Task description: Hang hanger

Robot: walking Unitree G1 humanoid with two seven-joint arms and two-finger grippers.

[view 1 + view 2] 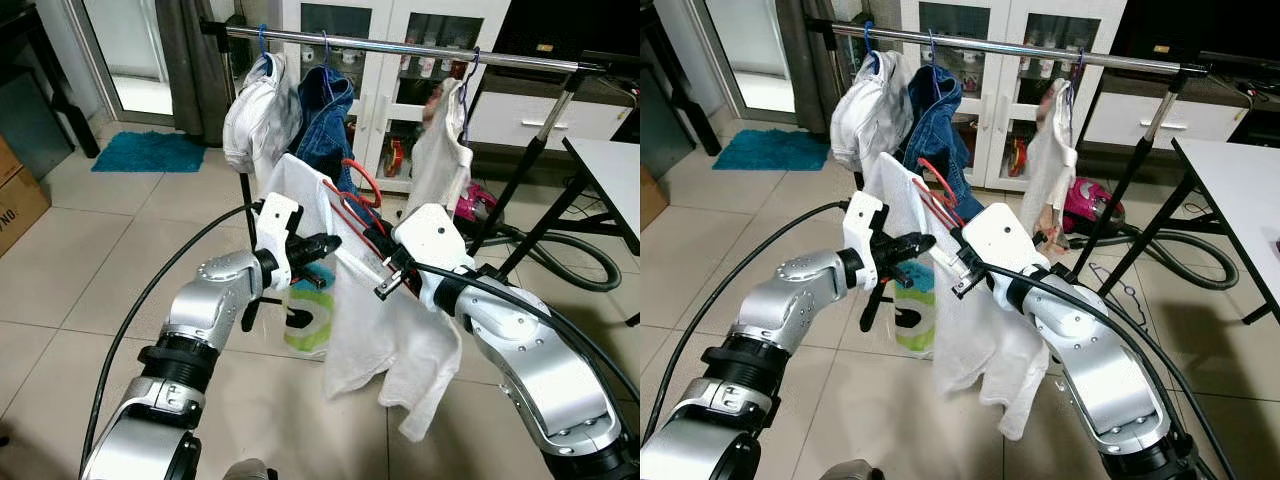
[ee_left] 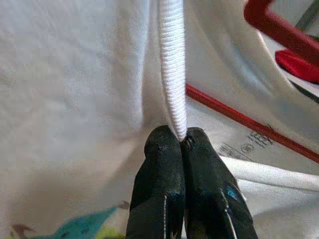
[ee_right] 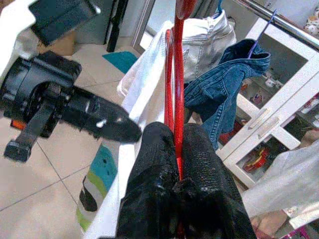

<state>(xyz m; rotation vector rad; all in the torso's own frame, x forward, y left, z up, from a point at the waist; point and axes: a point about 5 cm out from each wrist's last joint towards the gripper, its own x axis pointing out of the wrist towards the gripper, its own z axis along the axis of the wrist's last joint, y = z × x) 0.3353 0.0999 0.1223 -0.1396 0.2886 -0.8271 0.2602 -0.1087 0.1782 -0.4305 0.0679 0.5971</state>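
Hanger (image 1: 352, 200): red, thin wire, hook curving up over a white shirt (image 1: 385, 330) draped on it. Shirt hangs limp between both arms, below the rail (image 1: 400, 45) and not on it. Red wire runs across the cloth in the left wrist view.

Left gripper (image 1: 325, 243): forearm raised and bent inward, fingers (image 2: 172, 174) clenched on the shirt's ribbed white edge (image 2: 172, 64), pressed together with the cloth pinched at their tips.

Right gripper (image 3: 174, 154): arm reaches up from the lower right, wrist near the hanger's shoulder. Fingers closed tight on the red wire, which rises straight out between them.

On the rail: white garment (image 1: 258, 115), jeans (image 1: 322, 125), another white piece (image 1: 440, 145) further right.
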